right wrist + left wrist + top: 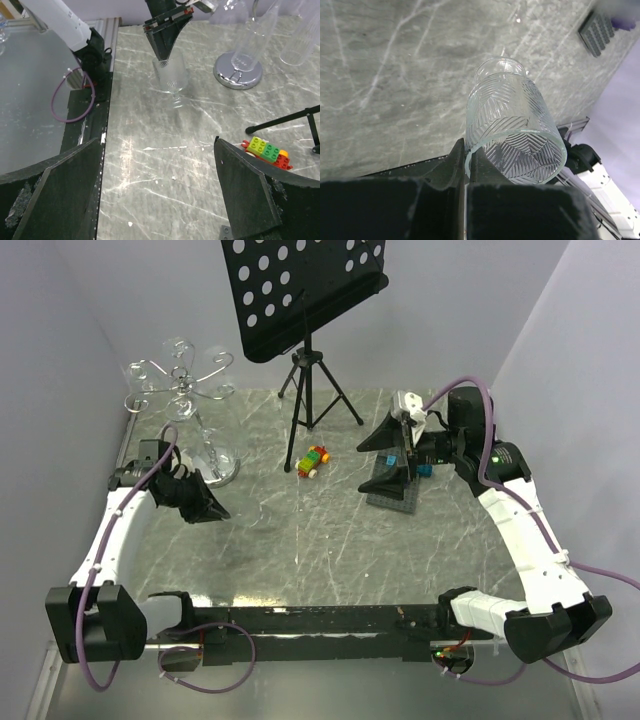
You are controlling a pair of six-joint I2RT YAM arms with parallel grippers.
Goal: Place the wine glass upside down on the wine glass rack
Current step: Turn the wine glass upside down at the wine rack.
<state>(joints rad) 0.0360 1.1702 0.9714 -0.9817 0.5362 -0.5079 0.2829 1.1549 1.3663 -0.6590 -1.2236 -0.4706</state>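
The wine glass [170, 75] was mouth-up in the left gripper [164, 59]. Its fingers [456, 165] were pinched together on the rim wall, one inside the bowl and one outside. The glass was over the left part of the marble-patterned table [330, 550], just in front of the wine glass rack [185, 390]. I could not tell whether its foot touched the surface.

The rack sat near the back-left corner, close to the table's left edge and the side wall [60, 390], so room there was tight. The middle of the table, in front of the arms, gave me the widest stretch.

A black music stand [305, 300] stood at the rear centre, with a toy brick car [313, 461] lying before its tripod. A grey baseplate [395, 495] lay under the right gripper [387, 458], whose jaws stood wide apart around nothing.

Other clear glasses [260, 30] hung from the rack's hooks. The held glass was clear, with a cut herringbone pattern round a straight-sided bowl and a short stem.
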